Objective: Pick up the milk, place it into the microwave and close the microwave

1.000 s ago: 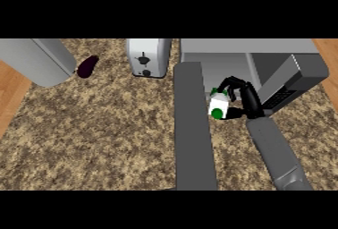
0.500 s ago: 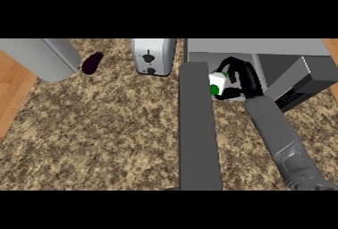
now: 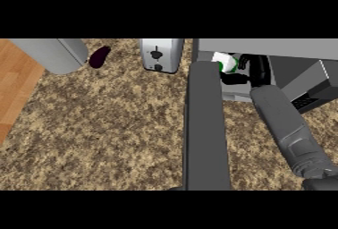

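You are looking steeply down at the desk (image 3: pixel 99 134), whose top is showing a speckled brown stone pattern. Your right hand (image 3: pixel 247 74) is sitting at the mouth of the microwave (image 3: pixel 264 47), with its black fingers curling round the milk (image 3: pixel 226 61). The milk is a small white carton with a green patch on its lower side. It is tilting, and it is lying at the left edge of the microwave's opening, just inside the front frame. The hand is hiding part of the carton, so you cannot tell whether the carton is touching the microwave floor.

The right forearm (image 3: pixel 290 129) is running from the lower right edge of the view up to the microwave. The microwave door (image 3: pixel 310 87) is standing open, swung out to the left of the hand.

The door is showing as a long grey bar up the middle of the view, its far end reaching the microwave's left front corner. The left hand is not showing, so you cannot tell its state.

A toaster (image 3: pixel 160 54) is standing just left of the microwave. A dark purple eggplant (image 3: pixel 99 57) is lying farther left, beside a grey rounded object (image 3: pixel 52 53) in the upper left corner. A strip of wooden floor (image 3: pixel 13 89) is showing past the desk's left edge.
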